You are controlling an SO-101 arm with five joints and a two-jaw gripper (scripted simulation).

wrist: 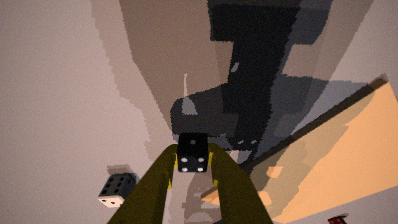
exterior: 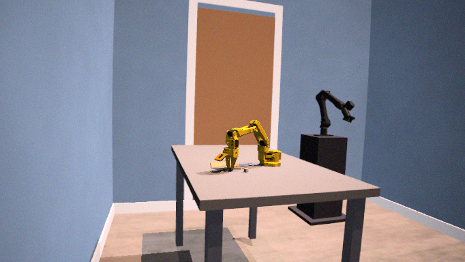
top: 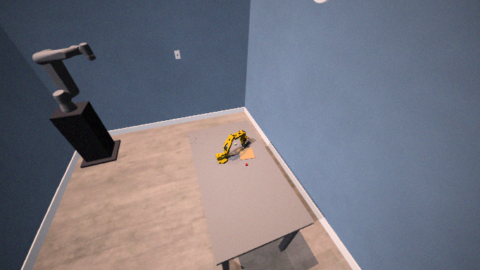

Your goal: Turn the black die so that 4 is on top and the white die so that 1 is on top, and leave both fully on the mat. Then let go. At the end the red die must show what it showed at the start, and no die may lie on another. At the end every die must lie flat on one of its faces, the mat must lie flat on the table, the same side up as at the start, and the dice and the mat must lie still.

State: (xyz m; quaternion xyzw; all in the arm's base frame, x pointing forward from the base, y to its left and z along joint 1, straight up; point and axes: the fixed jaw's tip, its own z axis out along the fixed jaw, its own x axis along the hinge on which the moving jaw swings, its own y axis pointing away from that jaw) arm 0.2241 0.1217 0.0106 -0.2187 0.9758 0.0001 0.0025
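My gripper (exterior: 230, 168) (wrist: 194, 159) is low over the table and shut on the black die, a finger against each side. The black die (wrist: 192, 147) shows one pip on its upper face in the wrist view and four pips on the face below it. It is just off the mat (top: 248, 154) (wrist: 350, 155). The white die (top: 235, 143) (exterior: 245, 170) (wrist: 117, 189) is on the table left of the fingers in the wrist view, showing a shaded six and a lit two. The red die (top: 246, 164) (wrist: 337, 220) is beyond the mat's other side, cut off in the wrist view.
The yellow arm's base (top: 222, 157) (exterior: 271, 158) stands on the table (top: 243, 197) (exterior: 283, 181). The arm's shadow falls across the table and part of the mat. A dark arm on a pedestal (top: 86, 137) (exterior: 324, 164) stands away from the table.
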